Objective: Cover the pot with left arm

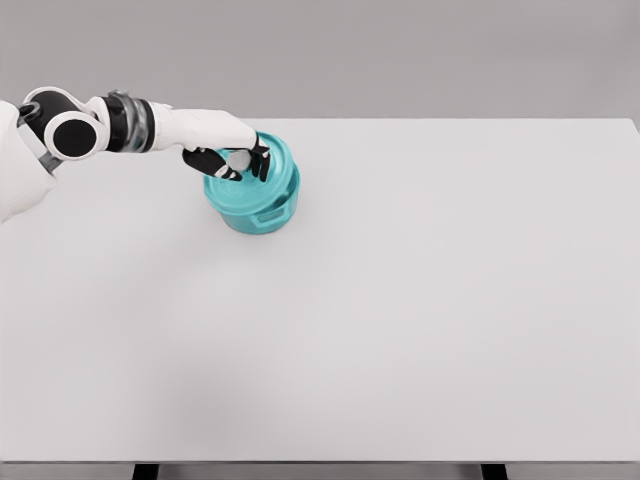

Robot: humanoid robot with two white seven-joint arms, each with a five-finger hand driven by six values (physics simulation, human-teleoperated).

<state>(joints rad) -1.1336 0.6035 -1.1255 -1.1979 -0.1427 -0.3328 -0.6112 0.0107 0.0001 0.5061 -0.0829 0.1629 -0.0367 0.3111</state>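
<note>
Teal and squat, the pot (262, 205) sits at the table's (420, 320) far left with its matching lid (278, 165) on top. Left hand (228, 155) reaches in, black fingers (262, 160) curled around the pale lid knob (239, 159). No readable writing shows.

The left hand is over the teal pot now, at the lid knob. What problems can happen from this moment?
1. The left hand has its fingers curled around the knob of the lid; if it lifts away without letting go fully, the lid could come off again.
2. The lid looks slightly offset on the teal pot, so it may sit tilted and slide.
3. The arm reaches far across the table; a sideways pull could drag or tip the pot.
</note>
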